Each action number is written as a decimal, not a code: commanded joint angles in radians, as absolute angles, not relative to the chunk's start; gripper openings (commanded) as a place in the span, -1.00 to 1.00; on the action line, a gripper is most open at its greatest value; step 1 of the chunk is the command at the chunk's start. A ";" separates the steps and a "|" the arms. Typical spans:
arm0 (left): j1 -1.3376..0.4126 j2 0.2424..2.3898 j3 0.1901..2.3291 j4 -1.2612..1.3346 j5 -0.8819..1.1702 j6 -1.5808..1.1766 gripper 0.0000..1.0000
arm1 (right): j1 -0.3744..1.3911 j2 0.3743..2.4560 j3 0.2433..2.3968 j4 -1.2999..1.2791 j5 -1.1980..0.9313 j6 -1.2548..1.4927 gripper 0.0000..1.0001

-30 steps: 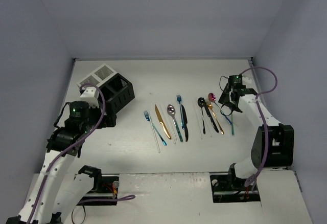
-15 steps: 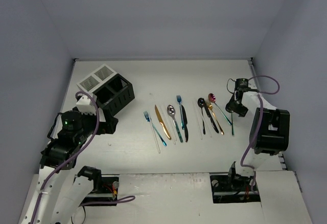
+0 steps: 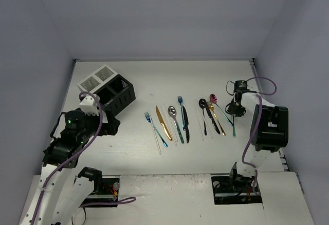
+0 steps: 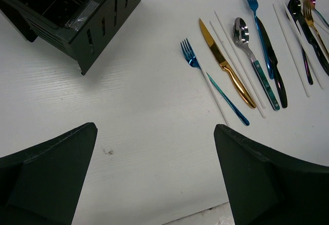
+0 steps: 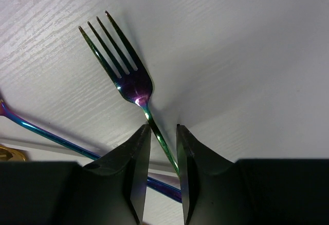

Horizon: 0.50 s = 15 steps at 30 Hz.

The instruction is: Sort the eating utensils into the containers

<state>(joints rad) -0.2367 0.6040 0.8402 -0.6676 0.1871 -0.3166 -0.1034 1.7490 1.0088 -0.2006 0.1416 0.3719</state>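
— Where is the fork on the right?
— The iridescent fork [image 5: 134, 89] lies on the table [image 3: 154, 81] at the right end of the utensil row [image 3: 187, 117]. In the wrist view its tines point up and left. Its long axis slants down and right, and the handle passes between the 2 fingers [image 5: 128, 158].
— And the right gripper [image 5: 162, 130]?
— Drawn in narrow on that handle just below the neck, 1 finger on each side. From overhead the gripper hides the tines, so the fork probably points toward the far wall, handle toward the near edge.
— The left gripper [image 4: 154, 127]?
— Spread wide and holding nothing, above bare table near the containers [image 3: 123, 99].
— Where do those stand?
— Far left, 4 joined bins: 2 white bins [image 3: 97, 77] behind 2 black bins [image 3: 117, 94], well apart from the fork. The other utensils lie side by side with their handles toward the near edge.
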 commanded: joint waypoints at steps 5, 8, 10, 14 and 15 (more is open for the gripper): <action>-0.242 0.633 0.871 -0.600 0.211 -0.328 0.94 | -0.094 1.744 1.022 -0.193 0.194 0.327 -0.89; -0.242 0.640 0.881 -0.596 0.226 -0.331 0.94 | -0.081 1.722 1.027 -0.194 0.217 0.304 -1.00; -0.242 0.641 0.891 -0.592 0.233 -0.332 0.94 | -0.058 1.698 1.035 -0.196 0.251 0.293 -1.00; -0.242 0.642 0.926 -0.589 0.255 -0.335 0.94 | 0.039 1.604 1.068 -0.196 0.351 0.264 -1.00; -0.242 0.646 0.945 -0.587 0.265 -0.339 0.94 | 0.081 1.583 1.086 -0.196 0.355 0.250 -1.00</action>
